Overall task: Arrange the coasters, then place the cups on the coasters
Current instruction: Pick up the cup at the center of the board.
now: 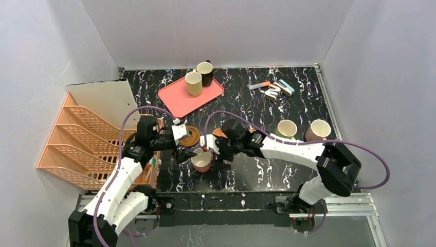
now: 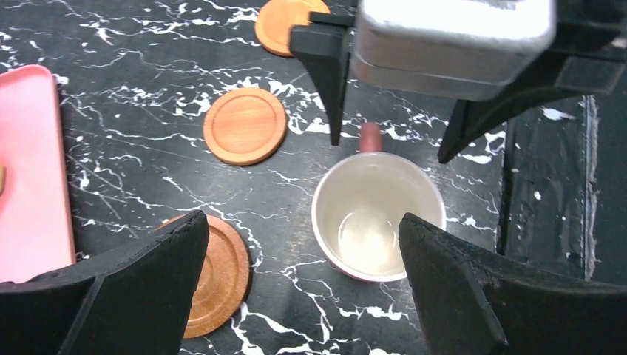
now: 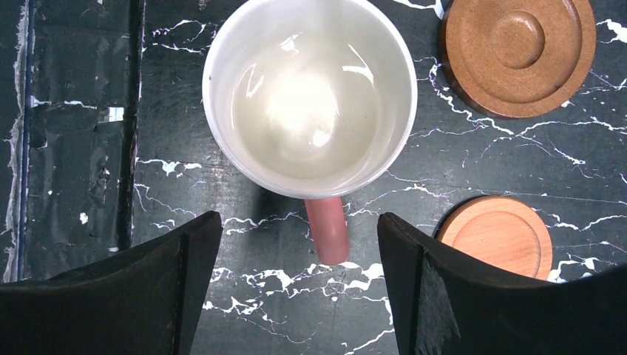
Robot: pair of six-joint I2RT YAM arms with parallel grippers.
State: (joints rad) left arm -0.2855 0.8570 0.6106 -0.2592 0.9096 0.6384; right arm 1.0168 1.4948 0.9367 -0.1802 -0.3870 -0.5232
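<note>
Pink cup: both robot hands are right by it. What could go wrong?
The left hand and right hand both crowd the pink cup, so they might bump each other. The right hand's open fingers straddle the thin handle; closing there could twist or tip the cup. It stands on bare table, so a nudge might slide it into a coaster.

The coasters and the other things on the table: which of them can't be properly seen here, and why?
Left wrist view: the near coaster is partly under the left hand's finger; the pink tray is cut by the edge.
Right wrist view: the pale coaster is partly behind the right hand's finger.
Top view: the small items far back are too small to name.
</note>
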